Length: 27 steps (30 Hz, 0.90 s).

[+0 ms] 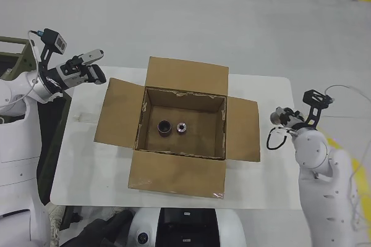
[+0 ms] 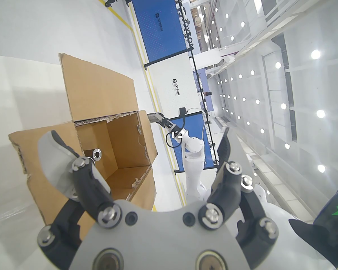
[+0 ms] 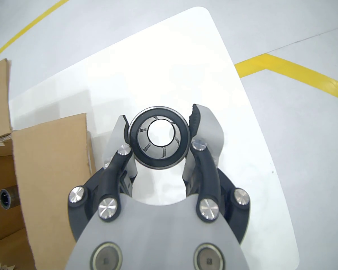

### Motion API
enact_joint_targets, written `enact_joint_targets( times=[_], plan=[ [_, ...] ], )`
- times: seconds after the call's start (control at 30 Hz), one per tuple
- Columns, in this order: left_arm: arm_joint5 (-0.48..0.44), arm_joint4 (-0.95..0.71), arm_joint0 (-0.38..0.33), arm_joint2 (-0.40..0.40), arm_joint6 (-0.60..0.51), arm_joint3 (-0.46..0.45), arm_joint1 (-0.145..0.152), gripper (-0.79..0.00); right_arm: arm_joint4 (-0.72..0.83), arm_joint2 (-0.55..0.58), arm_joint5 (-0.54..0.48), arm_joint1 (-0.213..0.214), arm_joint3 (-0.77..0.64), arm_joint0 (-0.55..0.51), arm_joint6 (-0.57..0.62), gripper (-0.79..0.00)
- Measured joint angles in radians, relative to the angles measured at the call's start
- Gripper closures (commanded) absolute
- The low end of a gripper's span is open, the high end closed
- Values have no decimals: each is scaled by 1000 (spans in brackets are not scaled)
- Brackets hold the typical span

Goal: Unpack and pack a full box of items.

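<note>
The table [image 1: 86, 179] is white with rounded corners, and an open cardboard box [image 1: 176, 174] sits in the middle of it. All four flaps are folded outward, and the nearest one lies flat toward the robot. The torn tape edges along its rim and the brown card show no legible marking.

Two short metal parts rest side by side, close together, on the box floor toward its left half. One is a dark ring [image 1: 164, 128] and the other a silver ring [image 1: 182, 128]. Both stand on end with their holes facing up.

The right gripper [image 1: 278, 116] hangs over the right part of the table, just beyond the right flap. Its fingers [image 3: 205, 125] pinch a black-rimmed metal sleeve [image 3: 183, 141] from both sides. The sleeve's bore points down, and the white tabletop shows through it. Small ridged strips line the inside of the bore; any markings there are too small to read.

Farther back, the left gripper [image 1: 96, 66] is over the far left corner of the table, near the left flap. Its fingers are spread wide and hold nothing.

Yellow lines [image 3: 298, 71] are painted on the grey floor past the table. In the hall beyond stand blue and white panels [image 2: 157, 29], each bearing a short line of lettering.
</note>
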Motion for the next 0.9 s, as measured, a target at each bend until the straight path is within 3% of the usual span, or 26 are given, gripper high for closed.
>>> enact_joint_targets(
  times=[0.9],
  plan=[
    [0, 0, 0, 0, 0, 0, 0, -785, 32, -43, 33, -8, 308, 93, -148, 0]
  ],
)
